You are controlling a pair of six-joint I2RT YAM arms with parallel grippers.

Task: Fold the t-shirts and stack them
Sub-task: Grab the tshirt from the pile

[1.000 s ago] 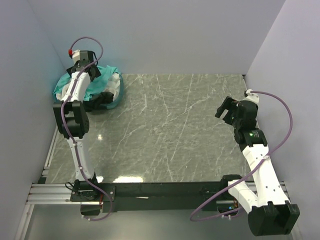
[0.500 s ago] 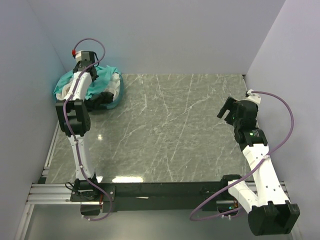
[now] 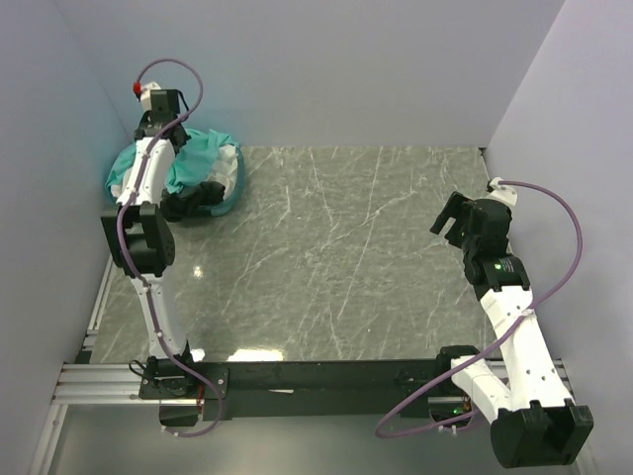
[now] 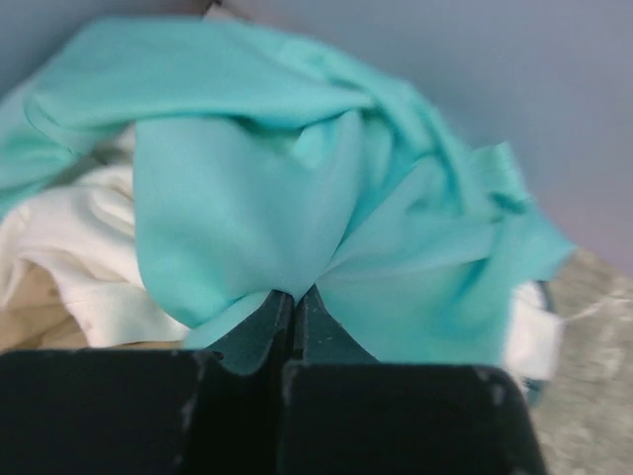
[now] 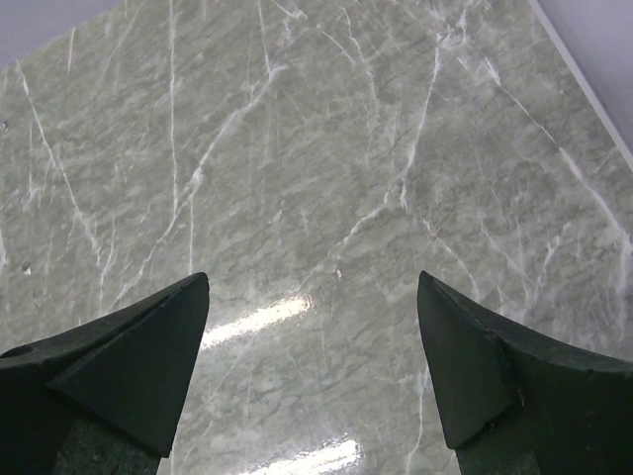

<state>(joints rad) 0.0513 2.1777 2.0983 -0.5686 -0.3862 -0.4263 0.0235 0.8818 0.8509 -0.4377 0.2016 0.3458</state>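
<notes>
The t-shirts lie heaped in the basket (image 3: 234, 183) at the table's far left corner. A plain teal-green one (image 4: 297, 168) is on top, bunched into folds. Under it are a white one (image 4: 69, 237), a beige one (image 4: 22, 322) and a black one (image 3: 194, 197). My left gripper (image 4: 294, 294) is over the heap, shut on a pinch of the teal-green t-shirt; in the top view the left gripper (image 3: 168, 134) stands near the back wall. My right gripper (image 5: 314, 287) hangs open above bare marble at the right side, nothing between its fingers; in the top view the right gripper (image 3: 448, 218) faces left.
The grey marble table (image 3: 336, 247) is walled at the back and on both sides. The basket sits close to the left and back walls. A black rail (image 3: 326, 376) with both arm bases runs along the near edge.
My left gripper went from open to shut on the teal-green t-shirt and its wrist rose slightly toward the back wall. The right arm has barely moved.
</notes>
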